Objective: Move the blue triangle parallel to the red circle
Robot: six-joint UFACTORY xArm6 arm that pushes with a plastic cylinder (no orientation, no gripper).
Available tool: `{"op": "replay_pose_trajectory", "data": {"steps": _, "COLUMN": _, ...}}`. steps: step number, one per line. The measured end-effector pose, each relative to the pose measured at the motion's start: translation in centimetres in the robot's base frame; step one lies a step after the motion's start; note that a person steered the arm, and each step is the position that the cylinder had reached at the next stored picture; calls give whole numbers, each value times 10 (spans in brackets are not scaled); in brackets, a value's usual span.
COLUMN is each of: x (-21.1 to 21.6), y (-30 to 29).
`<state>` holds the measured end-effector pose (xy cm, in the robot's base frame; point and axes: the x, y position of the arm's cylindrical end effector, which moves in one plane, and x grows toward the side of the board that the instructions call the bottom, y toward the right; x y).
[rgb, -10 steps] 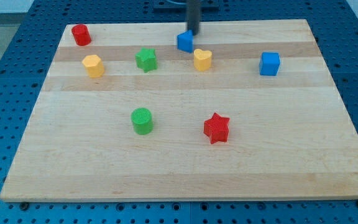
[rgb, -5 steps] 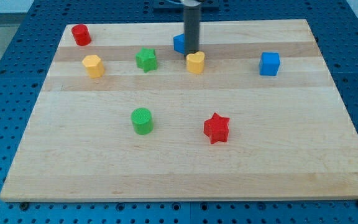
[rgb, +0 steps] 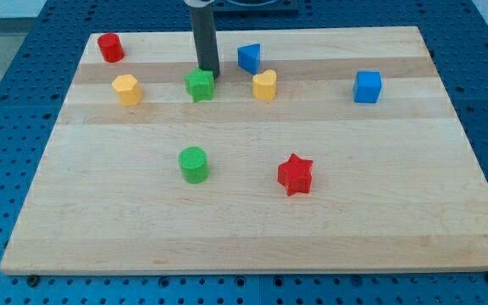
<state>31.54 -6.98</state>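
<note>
The blue triangle [rgb: 249,58] sits near the view's top, right of centre-left. The red circle [rgb: 110,47] stands at the top left corner of the wooden board [rgb: 252,212]. My tip [rgb: 208,73] is at the upper right edge of the green star [rgb: 200,85], touching or nearly touching it. The tip is left of the blue triangle, a short gap apart. The rod rises out of the view's top.
A yellow heart [rgb: 264,85] lies just below and right of the blue triangle. A yellow hexagon [rgb: 127,89] is at the left. A blue cube [rgb: 367,86] is at the right. A green circle [rgb: 194,163] and a red star [rgb: 295,174] lie lower.
My tip has moved left from the blue triangle to the green star. The blue triangle and yellow heart shifted slightly left.
</note>
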Motion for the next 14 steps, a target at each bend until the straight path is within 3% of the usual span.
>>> {"op": "replay_pose_trajectory", "data": {"steps": 1, "x": 13, "y": 37}}
{"op": "replay_pose_trajectory", "data": {"steps": 3, "x": -13, "y": 108}}
{"op": "replay_pose_trajectory", "data": {"steps": 4, "x": -40, "y": 88}}
{"op": "replay_pose_trajectory", "data": {"steps": 5, "x": -56, "y": 31}}
{"op": "replay_pose_trajectory", "data": {"steps": 6, "x": -58, "y": 6}}
{"op": "replay_pose_trajectory", "data": {"steps": 7, "x": -42, "y": 8}}
{"op": "replay_pose_trajectory", "data": {"steps": 8, "x": -12, "y": -31}}
{"op": "replay_pose_trajectory", "data": {"steps": 10, "x": -47, "y": -133}}
{"op": "replay_pose_trajectory", "data": {"steps": 12, "x": -59, "y": -53}}
{"op": "replay_pose_trajectory", "data": {"steps": 14, "x": -70, "y": -22}}
